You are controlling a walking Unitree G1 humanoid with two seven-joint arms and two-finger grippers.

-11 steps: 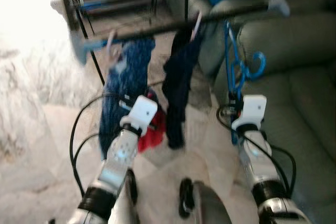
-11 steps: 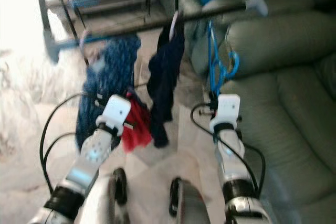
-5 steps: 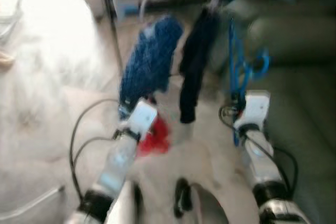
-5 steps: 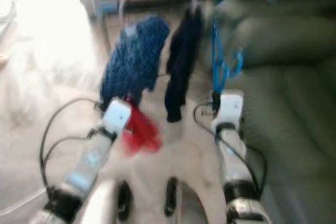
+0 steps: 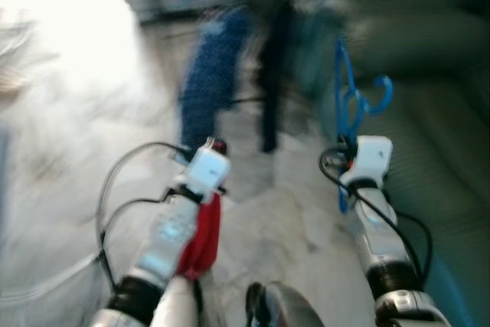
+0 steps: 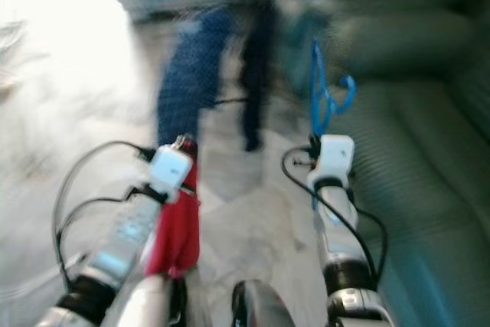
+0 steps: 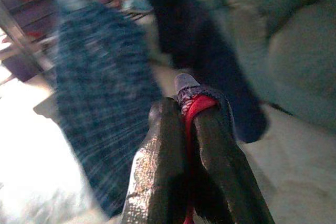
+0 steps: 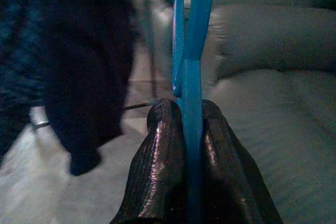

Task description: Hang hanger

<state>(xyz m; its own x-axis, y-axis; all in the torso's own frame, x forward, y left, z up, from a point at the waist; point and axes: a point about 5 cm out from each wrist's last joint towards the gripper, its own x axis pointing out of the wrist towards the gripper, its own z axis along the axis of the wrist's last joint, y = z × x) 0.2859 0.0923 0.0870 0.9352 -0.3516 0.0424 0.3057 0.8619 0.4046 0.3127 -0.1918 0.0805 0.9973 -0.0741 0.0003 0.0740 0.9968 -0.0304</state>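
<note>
Two tools busy on my end: right tool [image 8: 185, 129] clamps the blue hanger [image 5: 351, 101], held upright beside the green sofa [image 5: 436, 135]. Left tool [image 7: 185, 114] pinches a red cloth [image 6: 178, 227]. Head views blurred; blue and dark garments [image 5: 205, 89] hang ahead.

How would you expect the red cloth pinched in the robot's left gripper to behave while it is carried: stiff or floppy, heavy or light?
Probably floppy: the red cloth hangs straight down in loose folds below the left gripper. Likely light, since the closed fingers hold it by one small bunched bit. It may well swing as the robot moves.
</note>
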